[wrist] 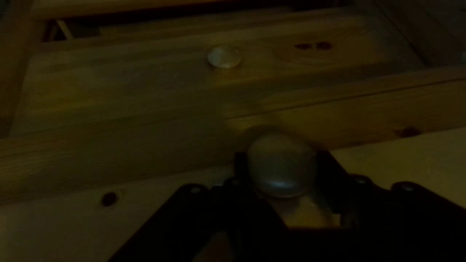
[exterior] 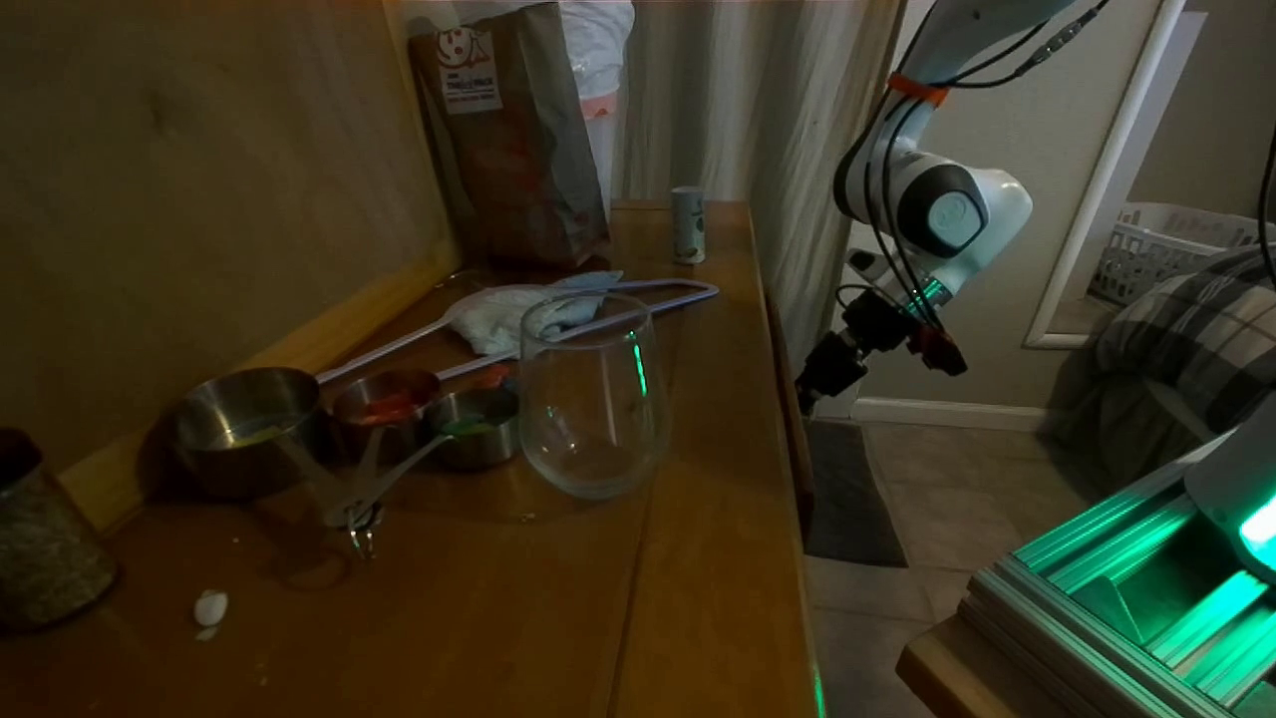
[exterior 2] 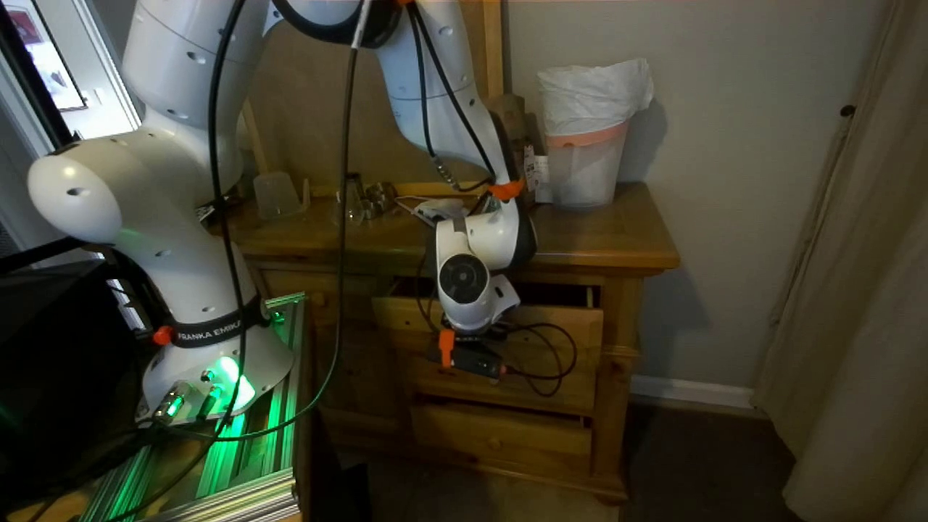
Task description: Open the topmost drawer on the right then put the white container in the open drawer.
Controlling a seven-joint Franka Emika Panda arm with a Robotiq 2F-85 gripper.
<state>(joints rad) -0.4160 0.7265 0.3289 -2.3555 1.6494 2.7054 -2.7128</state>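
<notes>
Well left of the pincer [wrist: 281, 163], up on the dresser [exterior: 713, 578]: dark jar [exterior: 50, 558], partly out of frame; small white lump [exterior: 210, 607] just right of it. Next, closer to the pincer, metal measuring cups [exterior: 354, 439], handles meeting at a ring. Brown paper bag [exterior: 508, 145] standing beyond, above pincer height; pale cloth [exterior: 493, 317] in front of it, touching a white hanger [exterior: 708, 291]. Clear stemless glass [exterior: 595, 429], upright, between cups and pincer. White container [exterior: 688, 224]: pale upright cylinder on the dresser top, above and left of the pincer, well apart from it.

At the pincer, wrist view dim. Clenched on a round knob [wrist: 282, 174], touching it from both sides. That knob belongs to the top drawer. Second knob [wrist: 224, 56] up and left of the pincer in that view, apart from it. In an exterior view the arm [exterior 2: 438, 94] hides the pincer; behind it, top drawer [exterior 2: 569, 317] ajar, dark gap along its upper edge. Bottom drawer [exterior 2: 536, 442], lower than the arm's end, also slightly out.

Right of the pincer, well off: white laundry basket [exterior: 1146, 249], plaid fabric [exterior: 1206, 309] near it.
</notes>
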